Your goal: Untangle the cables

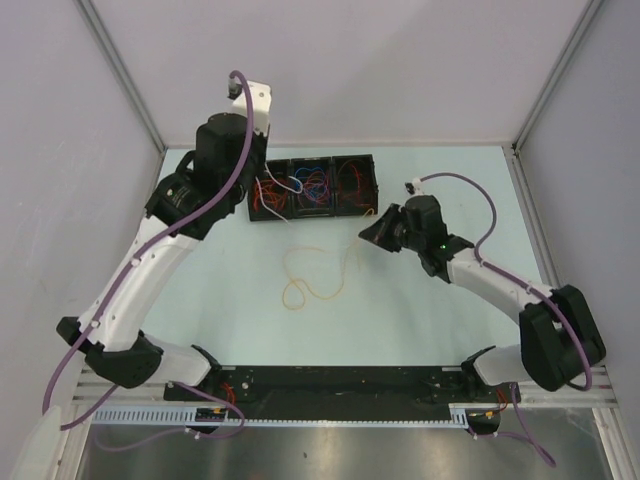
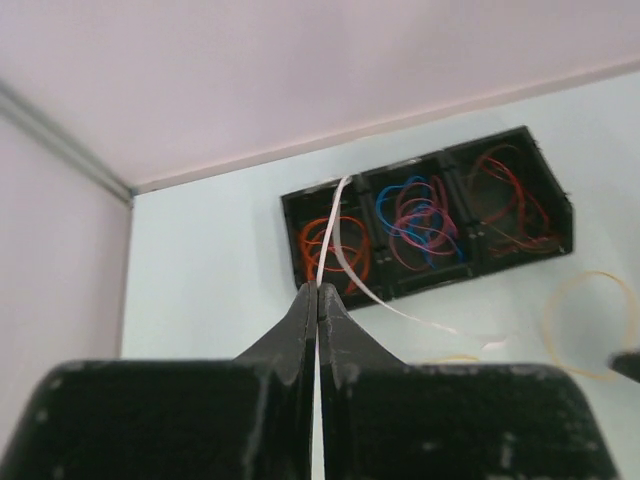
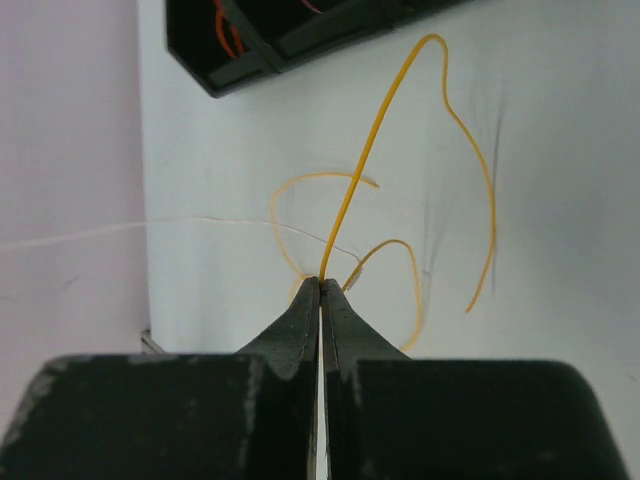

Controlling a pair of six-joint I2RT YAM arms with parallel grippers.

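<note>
A black three-compartment tray (image 1: 365,160) at the table's far side holds curled cables: orange (image 2: 335,240), blue and red (image 2: 420,215), red and dark (image 2: 510,200). My left gripper (image 2: 317,290) is raised above the tray (image 2: 560,215) and shut on a thin white cable (image 2: 350,265) that hangs from its fingers. In the top view this gripper (image 1: 260,150) is mostly hidden under its wrist. My right gripper (image 1: 370,232) is shut on an orange-yellow cable (image 1: 310,275) that loops over the table. In the right wrist view the cable (image 3: 365,160) runs up from the gripper (image 3: 322,283).
A very thin white strand (image 3: 200,220) crosses the table behind the yellow loops. The tray's corner (image 3: 250,50) shows at the top of the right wrist view. Pale walls with metal frame posts enclose the table on three sides.
</note>
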